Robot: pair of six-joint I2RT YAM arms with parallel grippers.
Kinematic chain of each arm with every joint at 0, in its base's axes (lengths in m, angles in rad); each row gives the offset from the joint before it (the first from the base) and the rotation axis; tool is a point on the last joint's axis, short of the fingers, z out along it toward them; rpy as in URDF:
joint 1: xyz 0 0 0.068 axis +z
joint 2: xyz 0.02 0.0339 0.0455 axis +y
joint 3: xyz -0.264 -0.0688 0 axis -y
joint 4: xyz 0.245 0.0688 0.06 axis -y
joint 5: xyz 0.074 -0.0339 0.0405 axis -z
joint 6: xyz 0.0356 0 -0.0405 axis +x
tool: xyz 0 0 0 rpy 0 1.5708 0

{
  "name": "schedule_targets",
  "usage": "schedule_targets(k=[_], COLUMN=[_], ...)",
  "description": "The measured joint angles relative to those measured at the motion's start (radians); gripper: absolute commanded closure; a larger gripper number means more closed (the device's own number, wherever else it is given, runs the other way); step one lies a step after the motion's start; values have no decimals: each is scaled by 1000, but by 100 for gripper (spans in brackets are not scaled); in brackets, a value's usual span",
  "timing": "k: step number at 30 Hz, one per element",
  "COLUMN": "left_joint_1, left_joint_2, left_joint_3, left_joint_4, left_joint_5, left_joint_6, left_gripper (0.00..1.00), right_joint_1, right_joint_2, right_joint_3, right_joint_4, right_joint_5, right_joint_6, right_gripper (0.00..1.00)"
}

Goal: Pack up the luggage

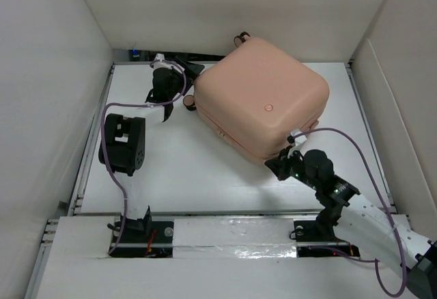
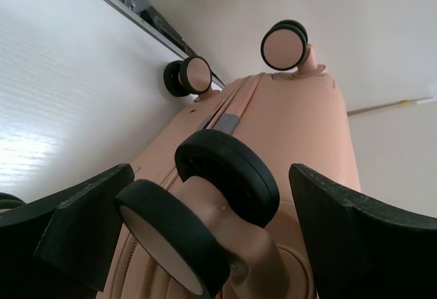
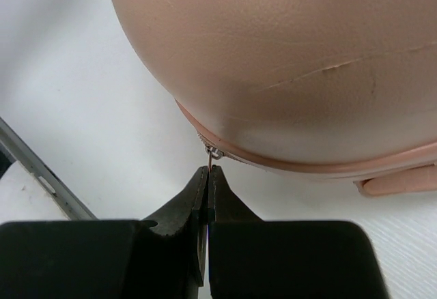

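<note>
The right hand (image 3: 207,174) grasps the small metal zipper pull (image 3: 213,153) at the peach-pink hard-shell suitcase's (image 1: 263,101) near corner; the left hand (image 2: 210,176), released, straddles a black caster wheel (image 2: 239,169).

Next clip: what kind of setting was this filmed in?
Probably a robot data-collection booth, not a home: plain white panels wall in a white table, a left arm and a right arm are mounted at its near edge, and a peach-pink suitcase lies on it.

No lettering, label, brand or number can be read in any of the views.
</note>
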Motion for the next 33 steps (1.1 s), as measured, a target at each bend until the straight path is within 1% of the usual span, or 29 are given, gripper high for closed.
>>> schedule_targets(k=[7, 9, 10, 11, 12, 13, 14, 15, 16, 21, 25, 28, 33], left_joint_1=[-9, -11, -14, -16, -18, -21, -22, -19, -21, -27, -27, -21, 27], left_joint_2=[77, 100, 110, 120, 129, 139, 147, 159, 170, 190, 162, 36, -194], left_joint_3=[64, 92, 105, 118, 132, 146, 155, 161, 163, 146, 31, -180, -547], left_joint_4=[49, 49, 49, 50, 53, 58, 58, 65, 76, 169, 328, 409, 570], left_joint_5=[8, 11, 11, 13, 15, 11, -8, -6, -4, -11, -64, -123, -240], left_joint_6=[-80, -93, -100, -109, -117, -130, -152, -213, -212, -222, -240, -222, -182], left_gripper=[5, 8, 17, 22, 30, 69, 80, 88, 100, 100, 100, 100, 100], right_joint_1=[23, 23, 23, 23, 23, 23, 23, 23, 24, 25, 26, 27, 17], right_joint_2=[18, 21, 23, 26, 29, 34, 35, 35, 33, -7, -28, -14, 43], right_joint_3=[0, 0, 0, 0, 0, 0, 0, -1, -3, -16, -17, -16, 7], right_joint_4=[39, 43, 47, 53, 58, 61, 62, 60, 61, 53, 12, -21, -48], right_joint_5=[0, 0, -1, -2, -4, -5, -5, -5, -5, 6, 11, 6, -23], right_joint_6=[7, 8, 8, 7, 8, 8, 7, 8, 8, 12, 11, 8, -2], right_gripper=[100, 100, 100, 100, 100, 100, 100, 100, 100, 100, 100, 100, 100])
